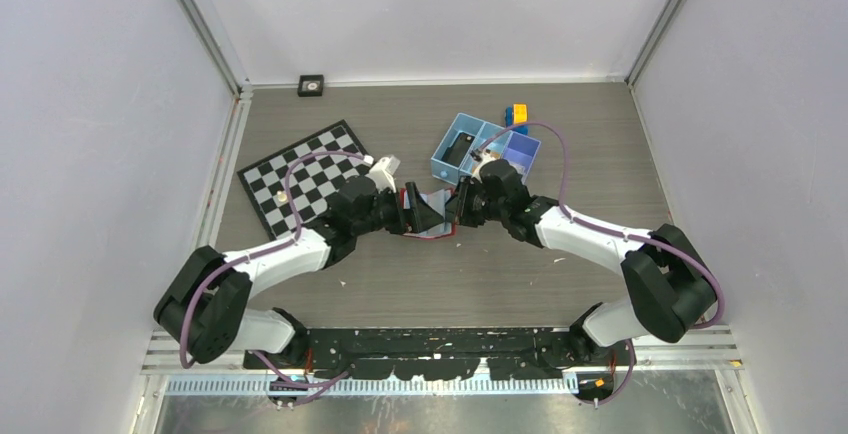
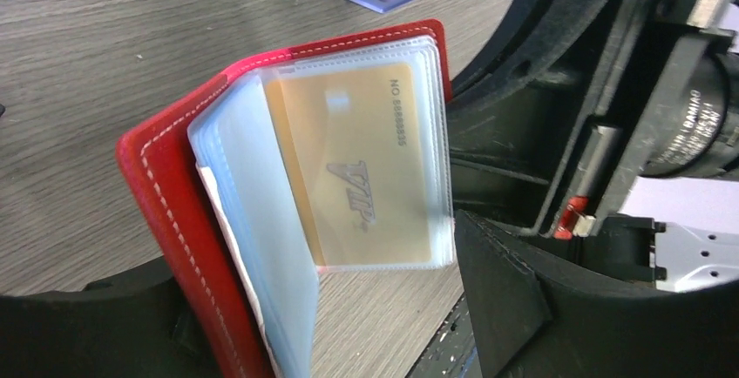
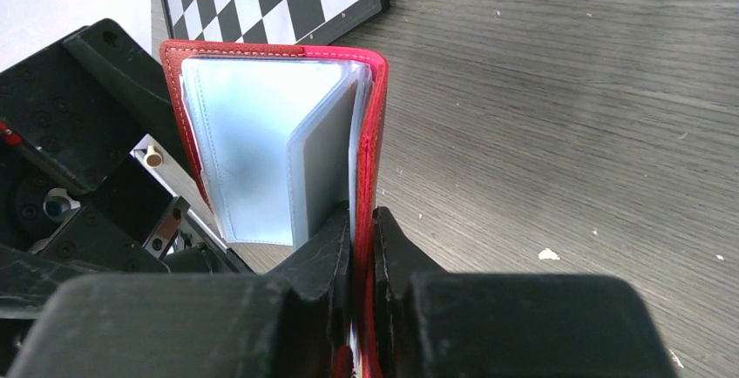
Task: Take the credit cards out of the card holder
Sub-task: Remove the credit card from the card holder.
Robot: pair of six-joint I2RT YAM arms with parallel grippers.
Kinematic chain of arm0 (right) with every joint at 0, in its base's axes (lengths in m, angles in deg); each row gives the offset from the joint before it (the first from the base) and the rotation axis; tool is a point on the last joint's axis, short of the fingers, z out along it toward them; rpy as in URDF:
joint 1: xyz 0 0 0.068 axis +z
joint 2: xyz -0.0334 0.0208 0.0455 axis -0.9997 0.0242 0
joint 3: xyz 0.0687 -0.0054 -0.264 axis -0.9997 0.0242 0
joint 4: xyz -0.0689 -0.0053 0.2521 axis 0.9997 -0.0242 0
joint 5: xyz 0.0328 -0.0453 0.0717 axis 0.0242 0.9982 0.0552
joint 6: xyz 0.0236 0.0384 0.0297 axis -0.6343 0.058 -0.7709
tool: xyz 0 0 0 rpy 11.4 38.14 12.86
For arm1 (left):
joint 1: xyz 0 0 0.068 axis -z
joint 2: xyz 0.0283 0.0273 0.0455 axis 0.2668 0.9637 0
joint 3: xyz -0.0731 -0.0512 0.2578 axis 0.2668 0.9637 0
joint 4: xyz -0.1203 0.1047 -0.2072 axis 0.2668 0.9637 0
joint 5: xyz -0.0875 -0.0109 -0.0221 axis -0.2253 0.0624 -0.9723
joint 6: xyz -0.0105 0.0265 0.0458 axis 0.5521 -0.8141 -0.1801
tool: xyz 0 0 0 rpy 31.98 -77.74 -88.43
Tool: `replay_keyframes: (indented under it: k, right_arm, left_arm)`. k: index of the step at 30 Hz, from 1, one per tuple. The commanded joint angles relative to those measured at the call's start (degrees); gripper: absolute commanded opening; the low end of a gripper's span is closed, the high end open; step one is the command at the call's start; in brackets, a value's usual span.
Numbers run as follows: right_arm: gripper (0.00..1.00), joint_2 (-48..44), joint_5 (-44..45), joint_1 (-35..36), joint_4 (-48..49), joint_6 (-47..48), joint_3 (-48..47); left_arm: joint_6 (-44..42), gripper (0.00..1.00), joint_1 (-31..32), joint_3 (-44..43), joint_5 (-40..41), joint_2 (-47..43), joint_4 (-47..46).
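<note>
The red card holder [image 1: 425, 212] is held open and upright above the table between my two grippers. In the left wrist view the card holder [image 2: 174, 221] shows clear plastic sleeves, and an orange-gold credit card [image 2: 362, 169] marked VIP sits in the front sleeve. My left gripper [image 2: 309, 295] is open wide, and the holder's left cover lies against its left finger [image 2: 96, 326]. My right gripper [image 3: 362, 221] is shut on the holder's right red cover [image 3: 373, 134]. A greyish card [image 3: 324, 165] shows in an inner sleeve beside the pale blue lining [image 3: 244, 151].
A blue three-compartment tray [image 1: 485, 149] stands just behind the right gripper, with a yellow-and-blue block [image 1: 517, 116] behind it. A checkerboard [image 1: 305, 174] lies at the left. A small black square object [image 1: 311, 85] sits at the back wall. White crumbs lie on the table.
</note>
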Motion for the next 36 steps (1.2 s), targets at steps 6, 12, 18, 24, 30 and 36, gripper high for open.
replay_keyframes:
  k: [6, 12, 18, 24, 30, 36]
  right_arm:
    - [0.00, -0.3, 3.5, 2.5, -1.2, 2.4, -4.0]
    - [0.00, -0.1, 5.1, 3.3, -2.9, 3.3, -4.9]
    - [0.00, 0.5, 7.1, 4.2, -5.7, 4.0, -6.1]
    - [0.01, 0.4, 9.3, 4.2, -7.0, 3.7, -6.3]
    - [0.00, 1.5, 6.6, 2.8, -6.0, 2.3, -6.1]
    - [0.01, 1.1, -0.6, 0.5, 1.4, -0.6, -3.3]
  left_arm:
    - [-3.1, 0.78, 1.6, -4.5, 2.7, 2.5, 4.1]
    - [-4.2, 0.78, 1.7, -5.8, 5.2, 2.7, 7.9]
    - [-5.2, 0.65, 2.0, -8.0, 9.6, 3.3, 13.9]
    - [-5.1, 0.41, 2.0, -7.9, 10.4, 2.5, 14.5]
    - [-4.7, 0.38, 1.9, -7.4, 10.4, 1.3, 14.0]
    - [-3.7, 0.41, 1.7, -5.9, 6.8, 1.1, 9.5]
